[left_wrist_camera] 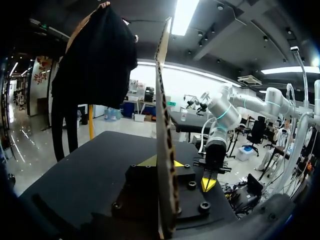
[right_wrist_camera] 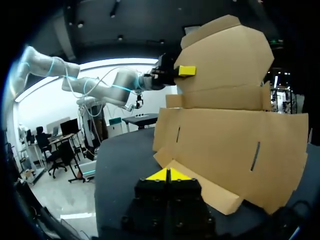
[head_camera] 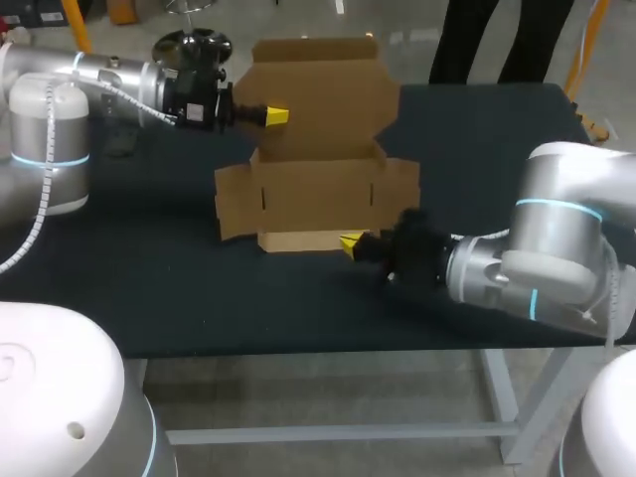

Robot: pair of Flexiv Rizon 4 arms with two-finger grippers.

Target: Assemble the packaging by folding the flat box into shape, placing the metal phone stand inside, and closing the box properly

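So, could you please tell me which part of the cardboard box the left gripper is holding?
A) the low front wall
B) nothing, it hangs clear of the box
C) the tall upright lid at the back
C: the left gripper sits at the side edge of the box, on its tall upright lid. The left wrist view shows that lid edge-on between the yellow tips.

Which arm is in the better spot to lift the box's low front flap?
Probably the right. The right gripper is shut, tips right at the front flap of the box. The left gripper is busy up high, clamped on the tall lid.
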